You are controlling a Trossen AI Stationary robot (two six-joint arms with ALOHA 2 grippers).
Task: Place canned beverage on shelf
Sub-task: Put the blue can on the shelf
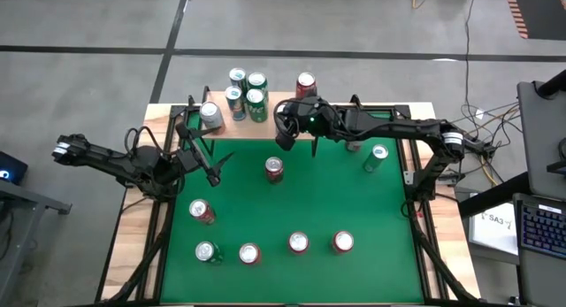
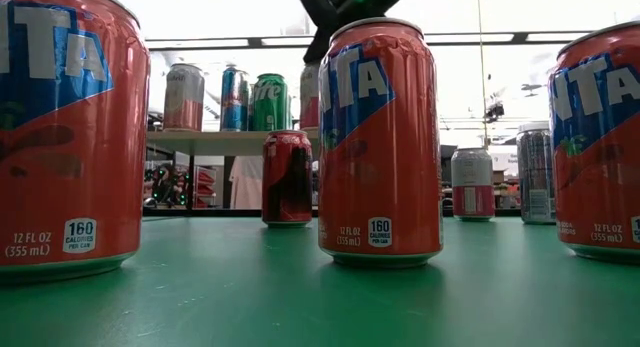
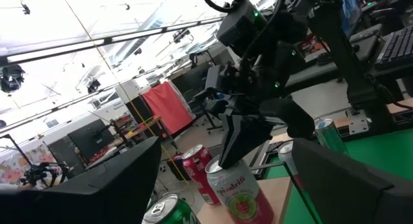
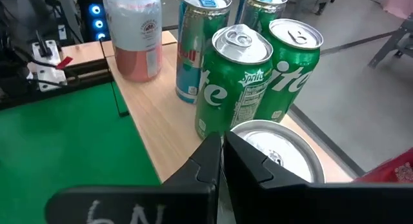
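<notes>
Your right end effector (image 1: 285,141) hangs with fingers pressed together, holding nothing, at the shelf's (image 1: 265,128) front edge. The nearest red can (image 1: 274,169) stands upright on the green worktop (image 1: 292,210) just below it, toward the worktop's centre. Your left end effector (image 1: 212,170), fingers spread, waits farther off near the shelf's left corner.

Shelf (image 4: 151,114): pale wood, matt, smooth. Green cans (image 4: 235,82) ahead of right gripper (image 4: 219,161): glossy metal, silver lids. Gripper fingers: matt black plastic. Table (image 2: 320,297): green, matt.
</notes>
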